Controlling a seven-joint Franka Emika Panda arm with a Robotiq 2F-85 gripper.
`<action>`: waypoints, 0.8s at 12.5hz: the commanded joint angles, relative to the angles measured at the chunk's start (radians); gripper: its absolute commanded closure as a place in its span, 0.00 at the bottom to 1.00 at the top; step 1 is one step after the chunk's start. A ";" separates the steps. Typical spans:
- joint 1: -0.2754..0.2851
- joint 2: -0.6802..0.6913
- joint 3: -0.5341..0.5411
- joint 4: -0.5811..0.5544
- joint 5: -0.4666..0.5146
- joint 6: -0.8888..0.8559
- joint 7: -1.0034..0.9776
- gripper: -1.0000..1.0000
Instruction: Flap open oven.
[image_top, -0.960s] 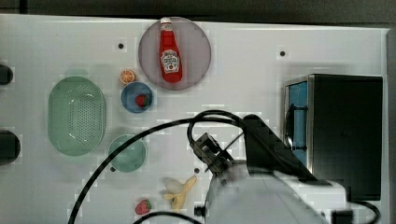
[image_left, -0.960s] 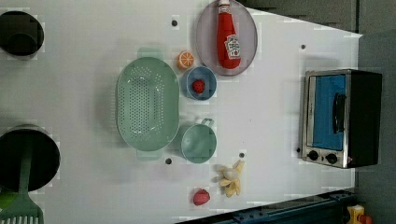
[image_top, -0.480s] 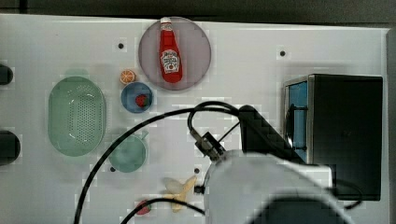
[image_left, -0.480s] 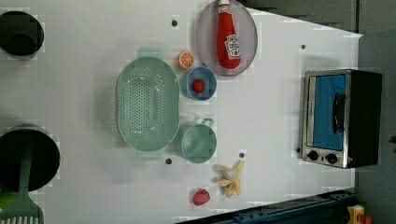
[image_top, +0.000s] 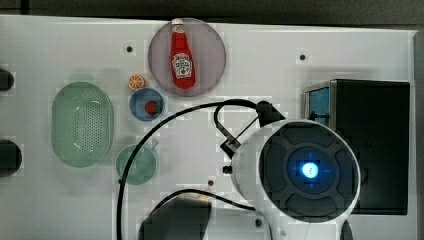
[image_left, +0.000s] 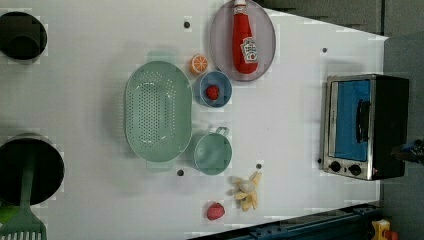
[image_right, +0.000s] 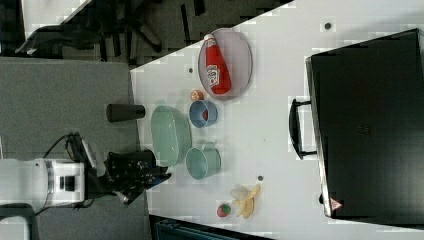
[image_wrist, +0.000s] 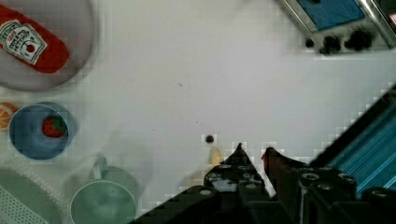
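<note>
Wrist view shows the gripper (image_wrist: 252, 151) with fingertips drawn near together, nothing between them — well apart from the oven (image_wrist: 334, 21). Its door is closed; a blue bowl (image_left: 212, 89) lies well away from the oven (image_left: 365, 127).

The ketchup bottle (image_top: 182, 55) bears a white label (image_wrist: 21, 39) with dark lettering, too blurred to read. A red-and-white warning triangle (image_right: 333, 203) marks the oven (image_right: 367, 122) top's corner. No other text is readable.

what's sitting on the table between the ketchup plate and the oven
Nothing. In the left view, the white table is bare between the plate with the ketchup bottle and the oven.
</note>
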 joint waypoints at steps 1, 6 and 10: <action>-0.003 -0.017 -0.053 -0.025 -0.024 0.078 -0.221 0.83; -0.006 -0.003 -0.159 -0.140 -0.038 0.297 -0.554 0.83; -0.008 0.043 -0.232 -0.194 -0.070 0.401 -0.746 0.83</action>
